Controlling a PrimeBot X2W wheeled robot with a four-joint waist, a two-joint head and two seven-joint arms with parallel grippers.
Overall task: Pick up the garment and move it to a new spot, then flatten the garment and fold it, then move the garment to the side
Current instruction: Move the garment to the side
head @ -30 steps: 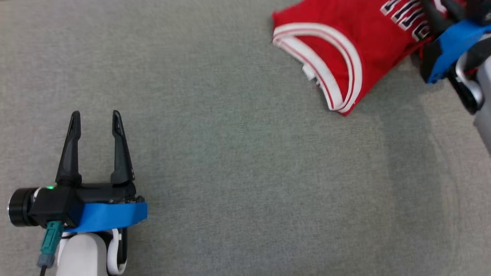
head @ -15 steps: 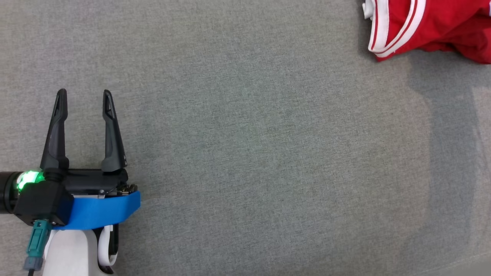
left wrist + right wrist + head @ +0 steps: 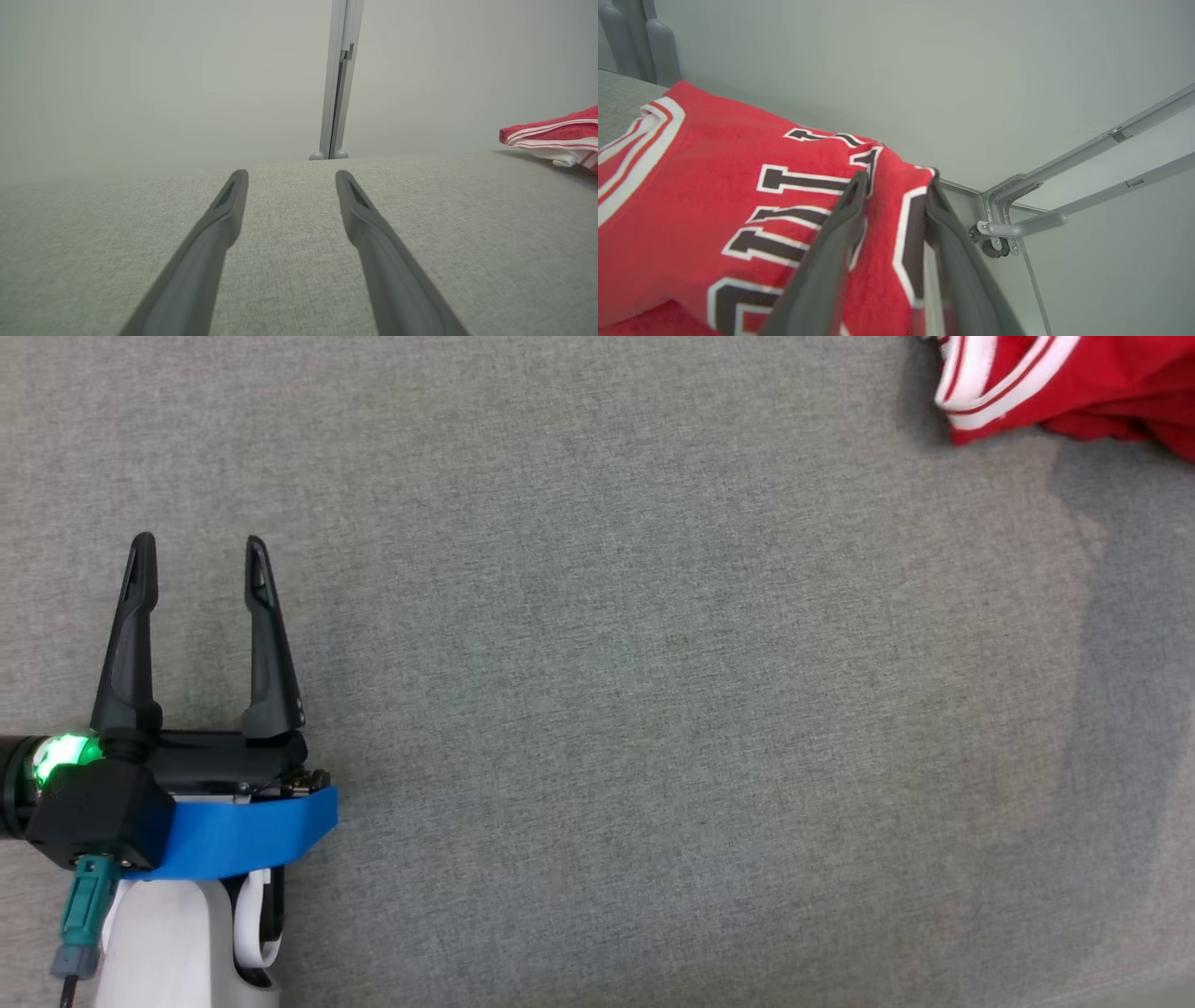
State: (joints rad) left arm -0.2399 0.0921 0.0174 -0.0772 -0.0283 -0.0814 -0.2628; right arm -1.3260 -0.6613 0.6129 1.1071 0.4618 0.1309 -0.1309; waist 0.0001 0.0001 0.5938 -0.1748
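Left gripper [image 3: 198, 541]: open wide, empty, low over the grey padded surface [image 3: 597, 709]; taken as landmark for all places below.
Garment [image 3: 1074, 383]: red jersey, white trim, dark lettering; folded; well apart from the left gripper, far ahead and to its right.
Right gripper [image 3: 896, 178]: at the garment, well apart from the left gripper; fingers parted, a ridge of lettered cloth between them; clamped or merely straddling, cannot tell.
Metal rails [image 3: 1064, 219]: farthest from the left gripper, past the surface's edge.
Stage, judged: last move, setting the garment aside.
Hazard one: snagging on withdrawal, caused by cloth lodged between the fingers; likely to drag the top layer and spoil the fold.
Hazard two: slipping over the edge, caused by placement judged close to it.
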